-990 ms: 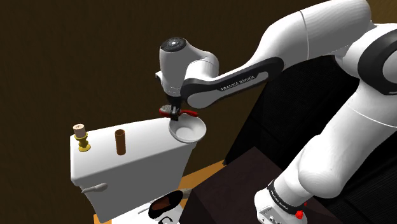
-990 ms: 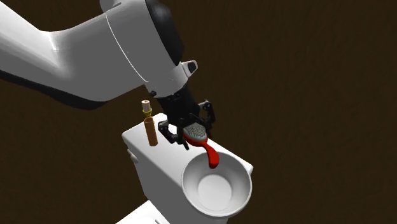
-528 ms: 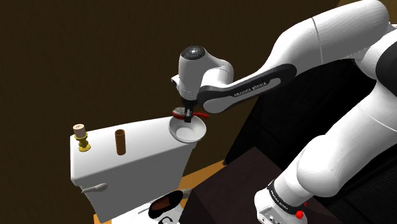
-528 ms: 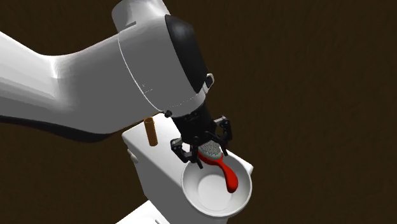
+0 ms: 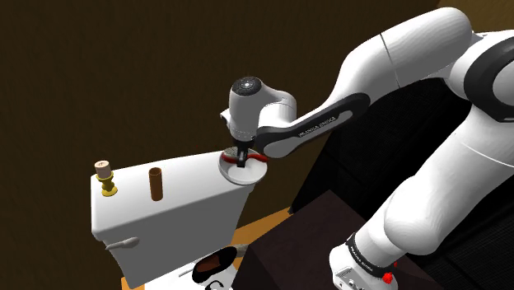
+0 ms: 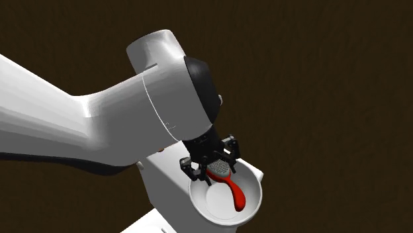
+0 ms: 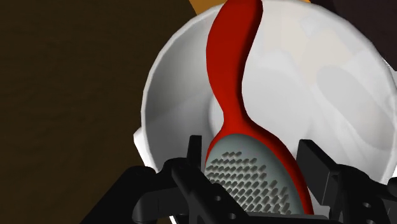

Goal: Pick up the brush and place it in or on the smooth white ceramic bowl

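Over the white bowl (image 7: 167, 95), my gripper (image 7: 251, 153) clamped on the red brush (image 7: 232, 70), grey bristled head in wrist view, brown cylinder (image 5: 155, 184) and candle on a yellow holder in shoulder view

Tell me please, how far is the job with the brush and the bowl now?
Done: the red brush is picked up and held over the white bowl. In hand: the gripper clasps its head, with the handle pointing across the bowl. Left: release it so it rests in the bowl.
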`<state>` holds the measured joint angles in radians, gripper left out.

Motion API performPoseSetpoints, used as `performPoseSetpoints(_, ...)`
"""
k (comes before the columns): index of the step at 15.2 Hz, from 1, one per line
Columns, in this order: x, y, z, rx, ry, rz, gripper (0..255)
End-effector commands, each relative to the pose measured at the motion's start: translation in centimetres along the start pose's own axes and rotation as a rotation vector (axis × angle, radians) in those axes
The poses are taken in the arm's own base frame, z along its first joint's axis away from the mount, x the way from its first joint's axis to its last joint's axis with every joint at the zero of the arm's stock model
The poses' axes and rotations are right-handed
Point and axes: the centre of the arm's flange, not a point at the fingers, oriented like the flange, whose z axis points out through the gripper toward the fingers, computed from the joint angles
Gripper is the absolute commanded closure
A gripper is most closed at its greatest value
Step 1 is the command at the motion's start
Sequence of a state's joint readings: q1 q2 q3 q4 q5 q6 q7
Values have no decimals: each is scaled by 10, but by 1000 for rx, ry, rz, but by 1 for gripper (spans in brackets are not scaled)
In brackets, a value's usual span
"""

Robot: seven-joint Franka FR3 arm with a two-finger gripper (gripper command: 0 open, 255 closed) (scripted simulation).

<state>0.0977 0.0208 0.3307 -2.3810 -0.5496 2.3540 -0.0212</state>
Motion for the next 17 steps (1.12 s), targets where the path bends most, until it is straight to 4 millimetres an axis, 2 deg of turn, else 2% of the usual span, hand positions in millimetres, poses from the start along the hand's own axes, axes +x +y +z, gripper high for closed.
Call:
performPoseSetpoints(1,1,-4,10,0,1,0,255)
performPoseSetpoints(10,1,-5,13,0,1,0,255)
performPoseSetpoints(11,1,-5,13,0,1,0,0)
performPoseSetpoints(16,1,-5,13,0,1,0,0)
performPoseSetpoints(17,1,-5,0,0,1,0,0)
